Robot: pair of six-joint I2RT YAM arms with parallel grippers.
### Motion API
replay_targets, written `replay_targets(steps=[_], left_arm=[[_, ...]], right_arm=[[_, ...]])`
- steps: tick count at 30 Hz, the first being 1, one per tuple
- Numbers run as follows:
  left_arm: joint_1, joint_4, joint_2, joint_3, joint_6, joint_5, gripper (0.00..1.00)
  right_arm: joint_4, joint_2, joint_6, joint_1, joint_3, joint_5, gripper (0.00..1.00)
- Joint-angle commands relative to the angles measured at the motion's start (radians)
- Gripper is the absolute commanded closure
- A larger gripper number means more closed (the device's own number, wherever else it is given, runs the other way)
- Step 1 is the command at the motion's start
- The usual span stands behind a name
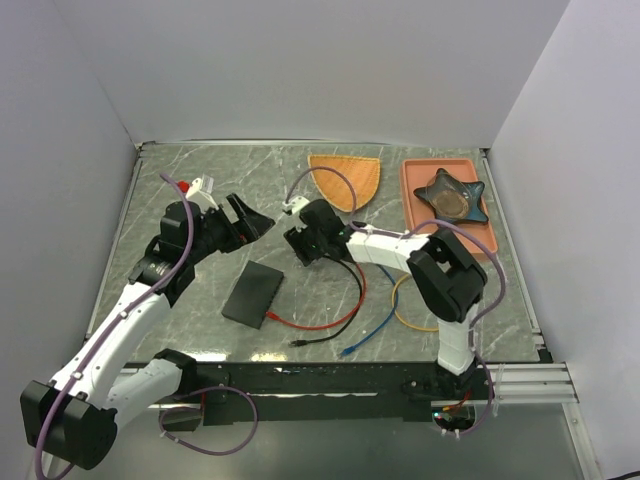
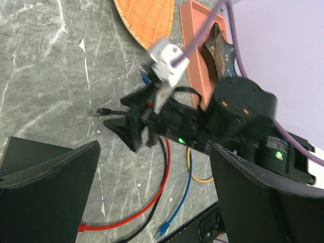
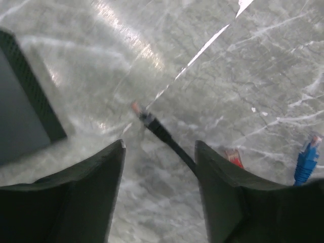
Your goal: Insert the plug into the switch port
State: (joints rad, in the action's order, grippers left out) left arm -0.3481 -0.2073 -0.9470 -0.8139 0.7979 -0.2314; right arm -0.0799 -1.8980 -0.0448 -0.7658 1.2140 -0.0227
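Left gripper [image 1: 250,218] and right gripper [image 1: 298,248] both spread wide, holding nothing — the plug [image 3: 135,107] on the black cable [image 3: 167,136] lies loose on the table [image 1: 250,170].

The black box [image 1: 253,293] sits just below the left gripper, toward the bases; I can't make out the switch port on its edge. The plug rests just ahead of the right gripper's fingertips, in line with their gap — box off to that gripper's left.

You're in a lab test cell: white panels [image 1: 300,60] box in a marble-patterned table [image 1: 200,170], arm bases [image 1: 455,352] bolted to a rail [image 1: 530,380] at 6 o'clock.
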Motion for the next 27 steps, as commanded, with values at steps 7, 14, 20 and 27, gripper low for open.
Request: replay_targets(steps=[7,14,20,27], left_arm=[[0.003,-0.003,0.016,-0.036,-0.009,-0.002,0.04],[0.001,-0.01,0.01,-0.047,-0.017,0.003,0.04],[0.003,-0.024,0.017,-0.047,-0.023,0.018,0.04],[0.003,-0.052,0.037,-0.047,-0.035,0.043,0.04]], right_arm=[[-0.083,-0.098,0.011,-0.003,0.117,0.043,0.38],[-0.112,-0.121,0.013,-0.001,0.136,0.072,0.9],[-0.098,-0.075,0.006,-0.003,0.127,0.171,1.0],[-0.063,0.121,-0.006,-0.001,0.05,0.294,1.0]])
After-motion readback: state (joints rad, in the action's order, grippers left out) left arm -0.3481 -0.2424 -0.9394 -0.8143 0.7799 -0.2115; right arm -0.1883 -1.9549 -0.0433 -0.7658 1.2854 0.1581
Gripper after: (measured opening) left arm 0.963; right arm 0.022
